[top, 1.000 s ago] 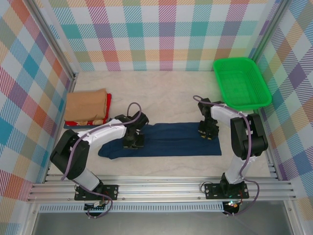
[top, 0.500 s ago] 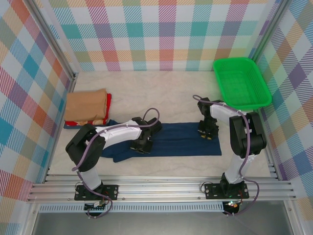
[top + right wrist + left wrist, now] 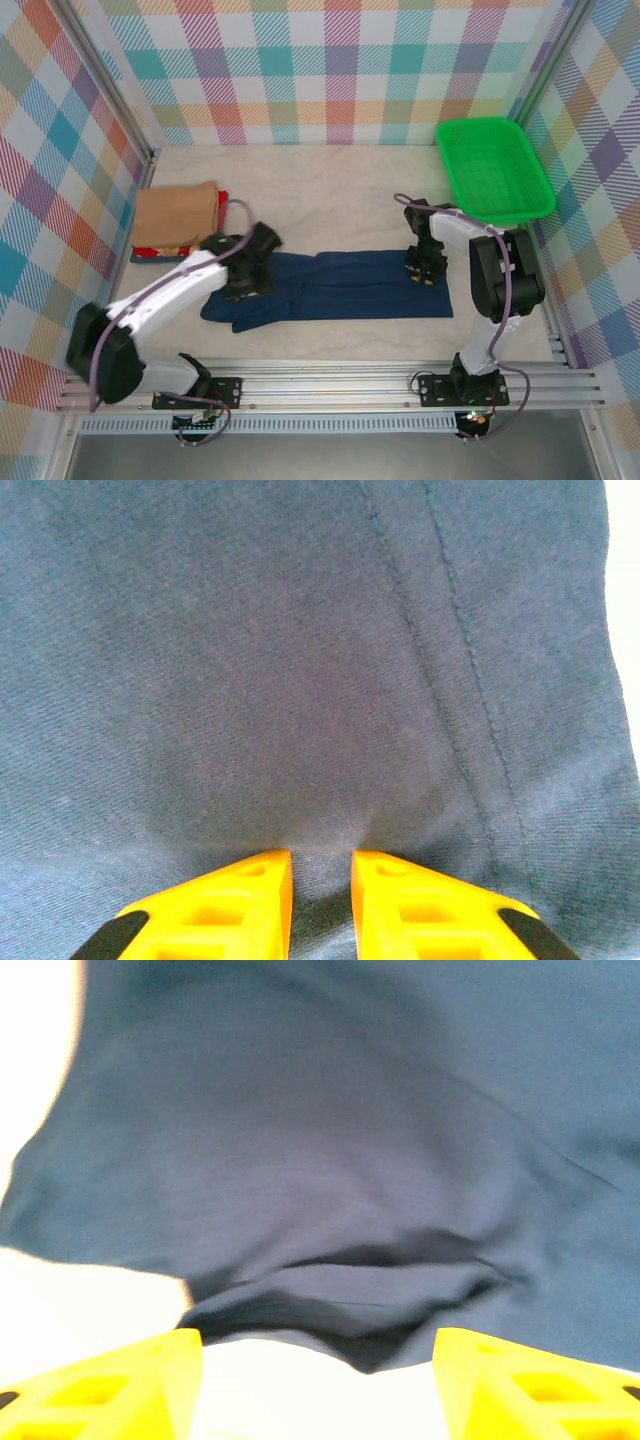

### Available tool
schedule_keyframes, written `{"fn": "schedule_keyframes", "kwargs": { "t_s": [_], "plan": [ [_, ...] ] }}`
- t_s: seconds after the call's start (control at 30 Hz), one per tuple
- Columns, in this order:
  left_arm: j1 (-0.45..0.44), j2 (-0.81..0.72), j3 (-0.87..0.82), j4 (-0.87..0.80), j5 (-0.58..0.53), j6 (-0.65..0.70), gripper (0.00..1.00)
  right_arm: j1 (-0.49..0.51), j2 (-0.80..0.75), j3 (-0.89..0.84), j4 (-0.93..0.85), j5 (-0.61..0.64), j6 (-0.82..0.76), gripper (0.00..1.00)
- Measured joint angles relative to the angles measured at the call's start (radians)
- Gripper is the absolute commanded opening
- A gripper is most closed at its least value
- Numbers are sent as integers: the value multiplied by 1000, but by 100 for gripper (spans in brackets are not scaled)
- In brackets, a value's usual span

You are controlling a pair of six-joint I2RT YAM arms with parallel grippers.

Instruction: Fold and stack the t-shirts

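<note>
The left hand (image 3: 243, 280) hovers unclenched over the left end of the navy t-shirt (image 3: 350, 285), which lies folded into a long band across the near middle of the table (image 3: 330, 190). The left wrist camera supplies what the overhead view cannot: the hand's (image 3: 316, 1355) yellow fingers (image 3: 110, 1385) are spread wide with only bare table between them, and a rumpled, doubled edge of the navy t-shirt (image 3: 320, 1160) lies just beyond their tips.

At the band's right end, the right hand (image 3: 424, 270) is pressed down on the cloth. Its wrist camera shows the hand (image 3: 320, 865) clenched to a narrow gap, the navy t-shirt (image 3: 250, 660) puckering into that gap beside a stitched seam.

The overhead view alone takes in the surroundings. At the far left, a folded tan t-shirt (image 3: 175, 215) tops a stack, with a red t-shirt (image 3: 222, 212) showing beneath it. A green basket (image 3: 540, 200) sits at the far right, well apart from the cloth.
</note>
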Motion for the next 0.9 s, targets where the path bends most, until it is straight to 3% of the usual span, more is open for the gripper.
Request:
{"fn": "schedule_keyframes", "kwargs": {
  "t_s": [0.13,0.3,0.63,0.8,0.9],
  "plan": [
    [178,-114,-159,-27,58,-204,72,0,0,10,0,-3,-11,22],
    [256,-129,-233,16,136,-426,70,0,0,16,0,-8,-17,21],
    [269,-249,-421,102,244,-874,67,0,0,16,1,-14,-17,21],
    [270,-181,-409,148,236,-965,66,0,0,16,1,-18,-17,21],
    [271,-149,-408,194,238,-1002,58,0,0,16,1,-18,-17,21]
  ]
}}
